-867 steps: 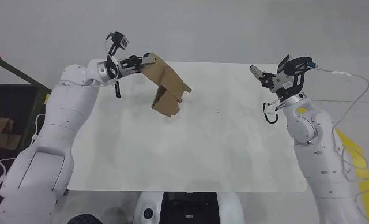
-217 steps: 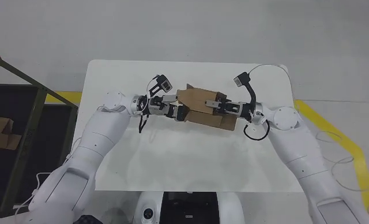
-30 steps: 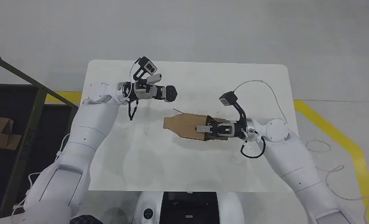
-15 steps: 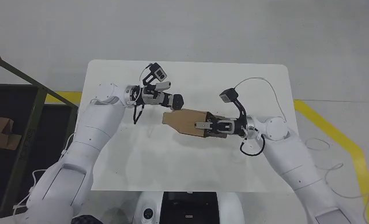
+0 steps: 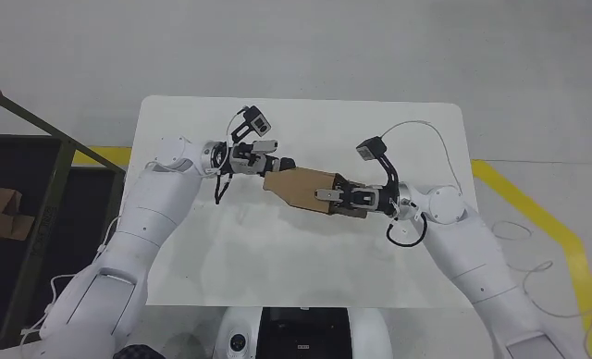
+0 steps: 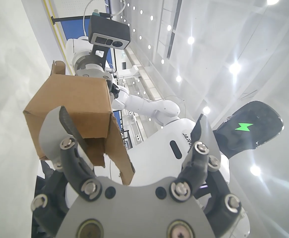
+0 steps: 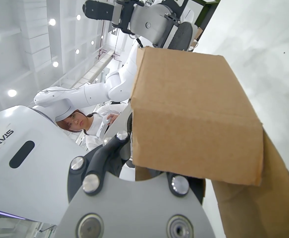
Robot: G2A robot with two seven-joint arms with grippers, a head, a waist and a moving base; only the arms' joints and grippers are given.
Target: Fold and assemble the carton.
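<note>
A brown carton [image 5: 301,186] hangs slightly above the middle of the white table [image 5: 185,257], lying lengthwise between the arms. My right gripper [image 5: 335,196] is shut on its right end; one finger [image 7: 120,125] lies against the carton [image 7: 194,115] wall and the other is hidden behind the cardboard. My left gripper [image 5: 279,164] is open at the carton's left end. In the left wrist view one finger [image 6: 60,125] sits at the open mouth of the carton [image 6: 72,100], beside a loose flap [image 6: 119,147], and the other finger [image 6: 204,134] stands well clear.
A dark green metal frame [image 5: 37,165] stands off the table's left side. A thin white cable [image 5: 421,128] loops over the table's far right corner. Bare tabletop lies in front of the carton toward the near edge.
My left gripper has swung down and right to the carton's left end. My right gripper has carried the carton a little toward the far side, tilting its left end up.
</note>
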